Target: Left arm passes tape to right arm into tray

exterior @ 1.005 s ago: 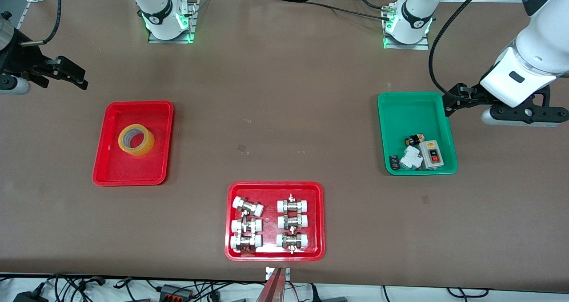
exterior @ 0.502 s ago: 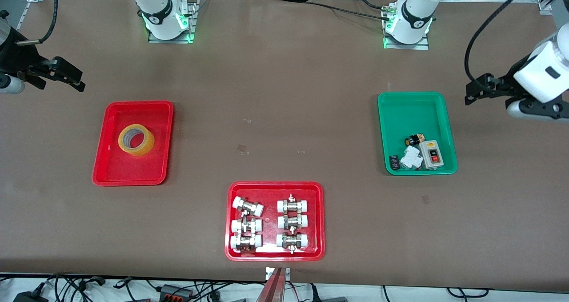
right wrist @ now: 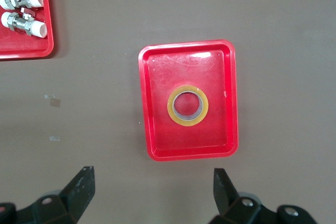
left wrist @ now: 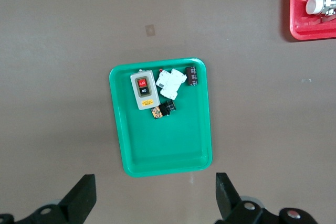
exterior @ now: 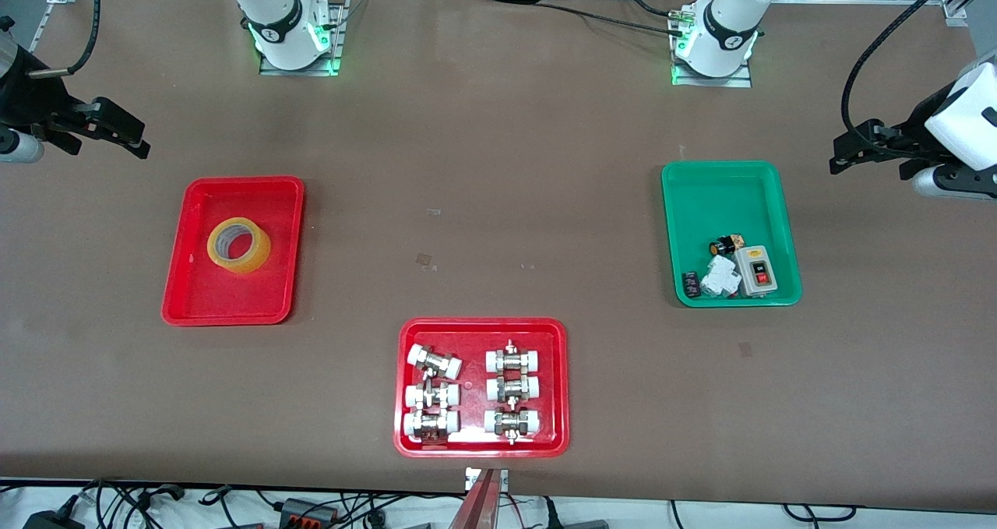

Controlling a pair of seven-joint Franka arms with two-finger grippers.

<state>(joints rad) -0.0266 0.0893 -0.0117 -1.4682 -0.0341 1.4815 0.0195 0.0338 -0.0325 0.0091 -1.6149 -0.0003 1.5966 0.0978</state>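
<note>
The yellow tape roll [exterior: 254,262] lies flat in the plain red tray [exterior: 234,307] toward the right arm's end of the table. In the right wrist view the tape [right wrist: 170,105] sits in the middle of the tray [right wrist: 160,132]. My right gripper [exterior: 142,144] is open and empty over bare table beside the tray; its jaws [right wrist: 153,184] stand wide apart. My left gripper [exterior: 845,152] is open and empty over bare table at the left arm's end, beside the green tray [exterior: 724,194]. Its jaws [left wrist: 153,195] are also wide apart.
The green tray [left wrist: 157,140] holds a switch box and small electrical parts. A wider red tray [exterior: 481,445] with several white-capped metal fittings stands near the front edge of the table; its corner shows in both wrist views [right wrist: 31,51] [left wrist: 310,34].
The left arm has swung away from over the green tray's edge toward the left arm's end of the table. The right gripper has shifted only slightly. The tape has not moved.
</note>
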